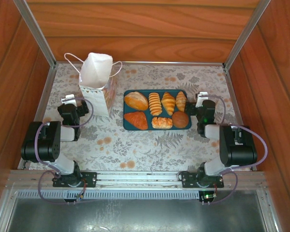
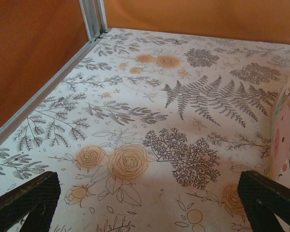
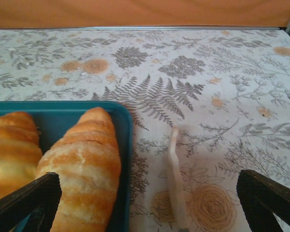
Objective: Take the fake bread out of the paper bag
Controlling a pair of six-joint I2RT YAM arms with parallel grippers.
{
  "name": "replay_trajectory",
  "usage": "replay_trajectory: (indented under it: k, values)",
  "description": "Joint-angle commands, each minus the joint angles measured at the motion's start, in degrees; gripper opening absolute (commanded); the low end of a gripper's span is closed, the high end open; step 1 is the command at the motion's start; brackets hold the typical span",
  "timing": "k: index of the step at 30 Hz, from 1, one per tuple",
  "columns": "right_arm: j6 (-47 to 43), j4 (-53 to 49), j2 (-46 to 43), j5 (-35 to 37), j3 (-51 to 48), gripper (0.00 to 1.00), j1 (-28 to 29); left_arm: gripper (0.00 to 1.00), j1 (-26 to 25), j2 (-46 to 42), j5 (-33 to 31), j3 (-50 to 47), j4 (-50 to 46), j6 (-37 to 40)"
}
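Left gripper, jaws wide and empty, over floral tablecloth, with the paper bag just to its right. Right gripper, likewise open and empty, at the far right corner of the teal tray, two croissants close by. Top view counts seven pieces of fake bread on that tray, right of the upright bag, which stands between them and the left gripper.

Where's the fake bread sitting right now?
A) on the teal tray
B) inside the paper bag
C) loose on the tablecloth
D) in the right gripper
A: the top view shows all seven pieces of fake bread lying in the teal tray, to the right of the upright paper bag.
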Motion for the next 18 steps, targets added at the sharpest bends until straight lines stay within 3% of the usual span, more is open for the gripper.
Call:
replay_trajectory:
  k: [1,18]
  values:
    - [1.37,-1.28,0.61,0.5,0.79,1.0,-0.35,1.0,-0.6,0.15,-0.18,0.7,-0.64,0.58]
    - [1.37,-1.15,0.43,0.38,0.61,1.0,-0.35,1.0,-0.86,0.05,-0.17,0.79,-0.97,0.93]
